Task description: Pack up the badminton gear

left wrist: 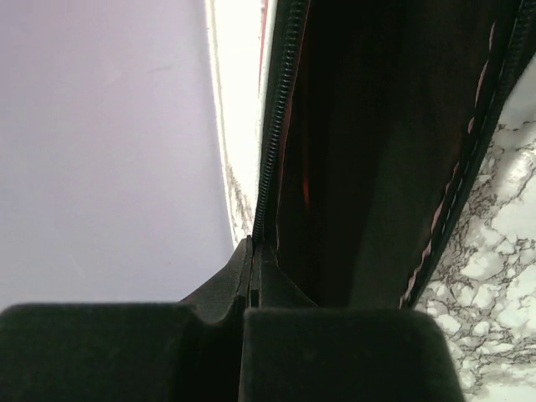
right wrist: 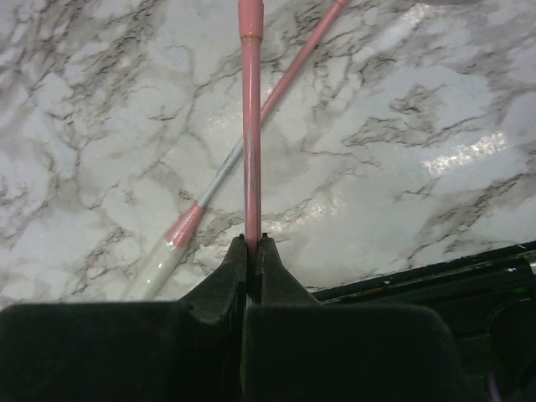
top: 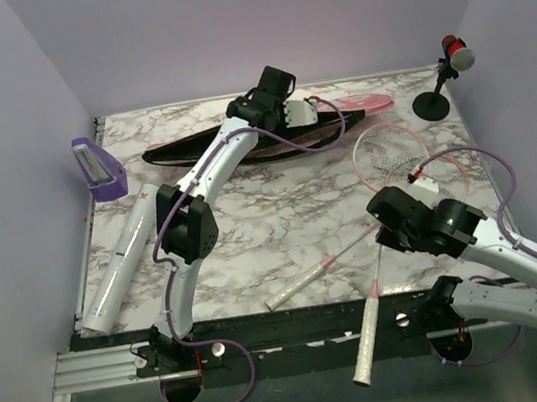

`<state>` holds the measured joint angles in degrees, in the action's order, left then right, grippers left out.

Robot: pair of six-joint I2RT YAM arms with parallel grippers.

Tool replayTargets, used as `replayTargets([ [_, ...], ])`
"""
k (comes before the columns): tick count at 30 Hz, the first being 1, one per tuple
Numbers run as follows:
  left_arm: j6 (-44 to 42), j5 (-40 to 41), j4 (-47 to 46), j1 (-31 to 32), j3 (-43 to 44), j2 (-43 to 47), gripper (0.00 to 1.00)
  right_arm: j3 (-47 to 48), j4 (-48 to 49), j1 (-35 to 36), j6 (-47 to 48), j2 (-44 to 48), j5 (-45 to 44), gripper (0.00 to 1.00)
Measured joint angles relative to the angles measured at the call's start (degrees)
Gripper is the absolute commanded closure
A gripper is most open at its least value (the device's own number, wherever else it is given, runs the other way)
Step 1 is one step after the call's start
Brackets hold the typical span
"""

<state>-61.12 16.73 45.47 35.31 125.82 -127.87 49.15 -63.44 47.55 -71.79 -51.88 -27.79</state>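
The pink-and-black racket bag (top: 201,152) lies along the back of the table. My left gripper (top: 271,94) is at its upper edge. In the left wrist view my left gripper (left wrist: 254,245) is shut on the bag's zipper edge (left wrist: 272,151), and the dark inside shows. My right gripper (top: 386,216) is shut on the pink shaft of one racket (right wrist: 249,126). Its white handle (top: 365,340) hangs over the front edge. The second racket (top: 305,278) lies on the table and crosses it (right wrist: 293,63). A pink racket head (top: 390,152) lies behind my right gripper. The white tube (top: 120,258) lies at the left. No shuttlecock is in view.
A small purple box (top: 97,168) stands at the back left. A red-and-grey microphone (top: 456,52) on a black stand (top: 431,106) is at the back right. Lilac walls close the sides and back. A black rail (top: 297,323) runs along the front edge.
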Motion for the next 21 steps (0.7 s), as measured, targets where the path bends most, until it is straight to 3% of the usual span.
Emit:
replayTargets([
  [5,4.68,0.57,4.81,-0.04,6.47,0.85,1.00,-1.55,5.07,0.00,4.63,4.24,3.80,0.99],
  [13,11.98,0.50,12.59,0.02,6.43,2.95,1.00,-1.70,10.45,-0.02,12.20,10.51,11.69,0.99],
  [21,21.81,-3.67,17.70,0.50,5.99,3.04,1.00,2.03,12.74,-0.02,18.93,3.78,19.91,0.99],
])
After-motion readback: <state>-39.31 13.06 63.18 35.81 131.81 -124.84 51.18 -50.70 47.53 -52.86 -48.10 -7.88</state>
